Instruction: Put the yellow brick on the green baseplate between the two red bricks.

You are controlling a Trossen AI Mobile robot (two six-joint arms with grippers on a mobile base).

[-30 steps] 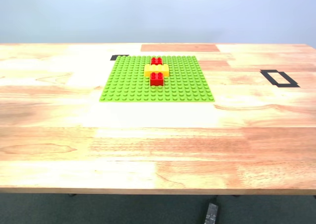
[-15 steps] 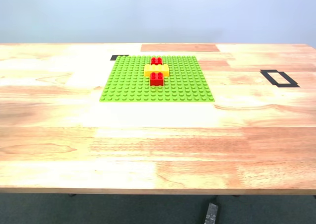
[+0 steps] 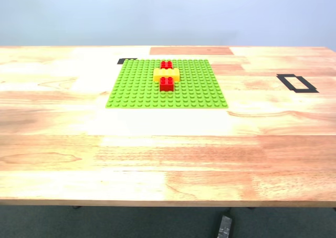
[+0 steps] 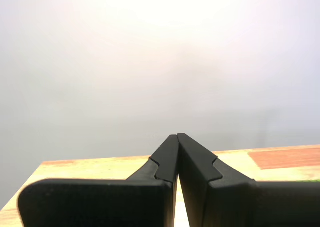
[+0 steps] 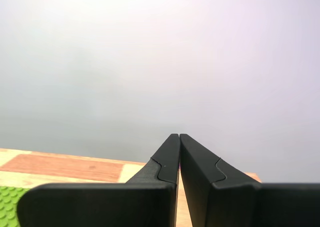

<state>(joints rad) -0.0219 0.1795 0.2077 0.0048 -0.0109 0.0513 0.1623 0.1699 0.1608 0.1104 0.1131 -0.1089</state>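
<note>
**Yellow brick seated between the red bricks, both grippers closed and empty**

The green baseplate (image 3: pixel 167 86) lies flat on the wooden table (image 3: pixel 168 154), toward its far side. On the plate the yellow brick (image 3: pixel 166 74) sits crosswise between the two red bricks, touching both: the far red brick (image 3: pixel 166 65) behind it and the near red brick (image 3: pixel 167 83) in front (the three form one short row).

A black tape rectangle (image 3: pixel 297 83) marks the table at the exterior view's right.

My first gripper (image 4: pixel 177 137) has its jaws pressed together, holding nothing. My second gripper (image 5: pixel 179 137) is likewise closed and empty, with a corner of the baseplate visible beside it.
</note>
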